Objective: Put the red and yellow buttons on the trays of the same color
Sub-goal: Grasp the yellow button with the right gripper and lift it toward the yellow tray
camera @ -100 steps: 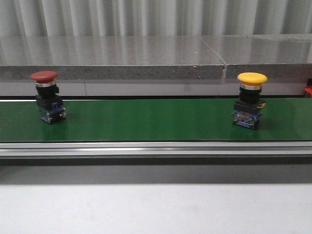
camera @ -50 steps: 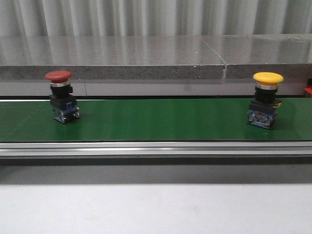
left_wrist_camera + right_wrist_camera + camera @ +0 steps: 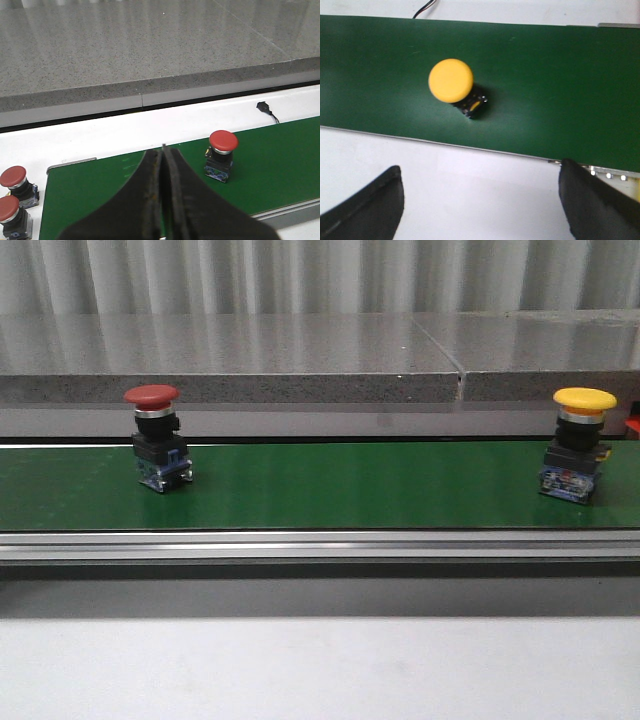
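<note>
A green conveyor belt (image 3: 330,485) runs across the front view, edged by a metal rail (image 3: 320,545) on the near side and a grey stone ledge (image 3: 230,365) behind. The red button (image 3: 157,437) stands upright at about 9 o'clock, the yellow button (image 3: 578,443) at 3 o'clock near the frame edge, bare belt between them. The left claw (image 3: 163,150) is pressed together above the belt; two more red buttons (image 3: 15,197) sit off the belt's end. The right claw (image 3: 480,200) is spread wide, empty, over the white bench (image 3: 470,190).
</note>
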